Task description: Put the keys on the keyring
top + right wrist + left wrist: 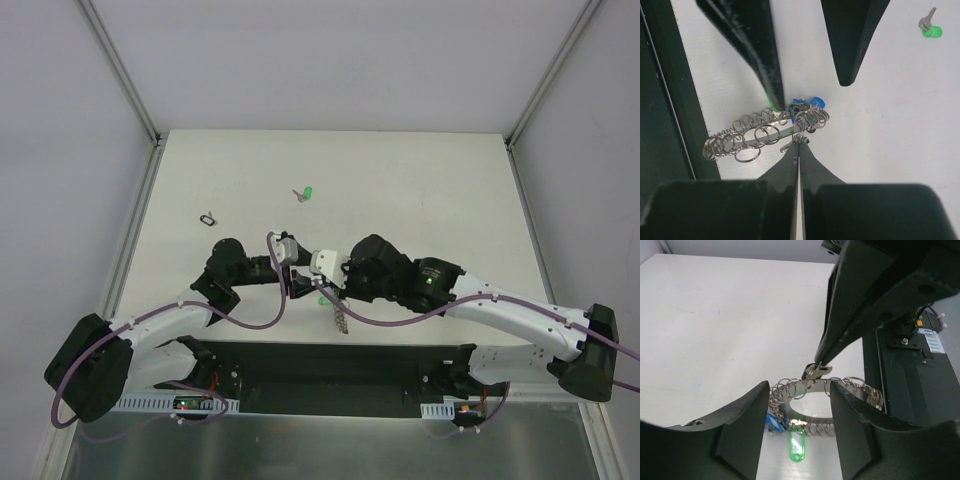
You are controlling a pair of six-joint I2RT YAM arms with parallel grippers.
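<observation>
Top view, loose key: the green key (308, 192) lies well apart from the keyring (340, 318), which sits near the table's near edge. Drag it and it may go over.
Left wrist view, left gripper (800, 399): jaws parted astride the keyring, gripping nothing, so you have no second hold.
Right wrist view, right gripper (799, 145): pinched shut on a thin loop of the keyring. If it slips, the ring drops.

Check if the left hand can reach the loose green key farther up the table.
Probably yes: the left hand is open, and only bare table separates it from the loose green key.
</observation>
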